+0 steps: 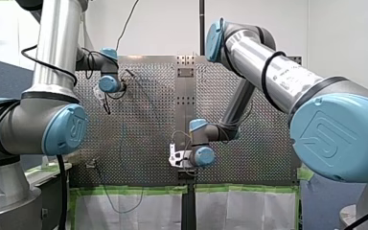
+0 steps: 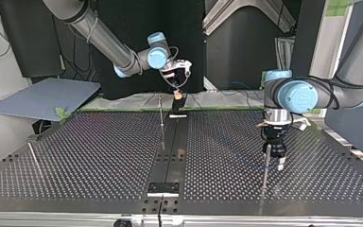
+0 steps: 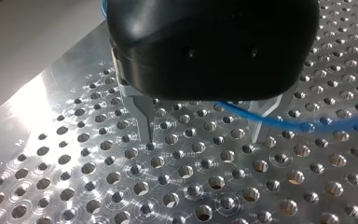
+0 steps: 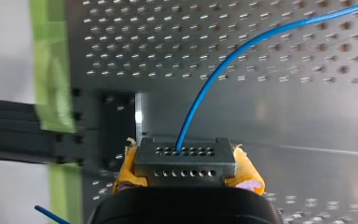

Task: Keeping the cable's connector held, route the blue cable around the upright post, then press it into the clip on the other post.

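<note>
Yellow pads [image 4: 248, 173] on my right gripper [image 4: 185, 170] press against both sides of a grey perforated connector [image 4: 185, 156], so its fingers are closed on it. The blue cable [image 4: 223, 60] leaves the connector's face and arcs away ahead of the fingers, over the perforated metal bench [image 4: 284, 116]. In the top view this gripper hangs at about twelve o'clock, over the bench's far edge. A thin upright post [image 2: 160, 113] stands just towards the camera from it, at its seven o'clock.

My left gripper [image 3: 204, 140] is black with metal fingers and points straight down at the bench, at about four o'clock in the top view. Its fingers stand well apart, open, with their tips close to the holes. The blue cable runs across between them, passes close by one finger and goes on out beside the gripper; I cannot tell whether it touches that finger. A second upright post [image 2: 267, 165] stands just towards the camera from this gripper, at its six o'clock. I cannot tell which post carries the clip.
</note>
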Controlling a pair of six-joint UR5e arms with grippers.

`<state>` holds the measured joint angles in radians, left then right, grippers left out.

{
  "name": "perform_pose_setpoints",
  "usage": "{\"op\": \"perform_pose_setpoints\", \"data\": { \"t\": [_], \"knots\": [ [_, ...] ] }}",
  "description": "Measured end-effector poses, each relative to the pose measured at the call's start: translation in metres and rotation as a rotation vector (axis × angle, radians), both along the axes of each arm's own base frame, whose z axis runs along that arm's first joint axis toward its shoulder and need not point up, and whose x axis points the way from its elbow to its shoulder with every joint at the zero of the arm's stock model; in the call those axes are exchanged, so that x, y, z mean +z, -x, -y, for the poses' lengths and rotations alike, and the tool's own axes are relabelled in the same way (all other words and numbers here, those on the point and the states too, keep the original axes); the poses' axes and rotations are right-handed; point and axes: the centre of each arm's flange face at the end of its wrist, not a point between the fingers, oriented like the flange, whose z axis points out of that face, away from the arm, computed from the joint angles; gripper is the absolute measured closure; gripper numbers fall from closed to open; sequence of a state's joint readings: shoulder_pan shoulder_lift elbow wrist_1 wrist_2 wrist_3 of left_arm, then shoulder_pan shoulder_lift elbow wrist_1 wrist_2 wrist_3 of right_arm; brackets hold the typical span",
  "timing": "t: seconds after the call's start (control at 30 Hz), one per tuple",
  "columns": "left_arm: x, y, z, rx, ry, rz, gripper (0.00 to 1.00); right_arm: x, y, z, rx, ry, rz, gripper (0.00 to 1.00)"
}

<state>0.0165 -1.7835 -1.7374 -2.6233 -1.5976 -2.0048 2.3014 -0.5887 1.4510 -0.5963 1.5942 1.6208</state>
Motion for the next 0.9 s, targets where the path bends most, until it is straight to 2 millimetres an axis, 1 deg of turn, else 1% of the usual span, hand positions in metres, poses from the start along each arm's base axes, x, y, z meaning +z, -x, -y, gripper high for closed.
{"op": "perform_pose_setpoints", "data": {
  "t": [0.17,0.3,0.47,0.9],
  "knots": [
    [0.000,0.000,0.000,0.000,0.001,0.000,0.00,-0.031,0.007,-0.003,-0.019,-0.018,-0.018,1.00],
    [0.000,0.000,0.000,0.000,0.001,0.000,0.00,-0.058,0.015,-0.004,-0.039,-0.035,-0.028,1.00],
    [0.000,0.000,0.000,0.000,0.002,0.000,0.00,-0.087,0.025,-0.003,-0.061,-0.057,-0.021,1.00],
    [0.000,0.000,0.000,0.000,0.002,0.000,0.00,-0.162,0.062,0.000,-0.133,-0.119,0.011,1.00]
  ]
}}
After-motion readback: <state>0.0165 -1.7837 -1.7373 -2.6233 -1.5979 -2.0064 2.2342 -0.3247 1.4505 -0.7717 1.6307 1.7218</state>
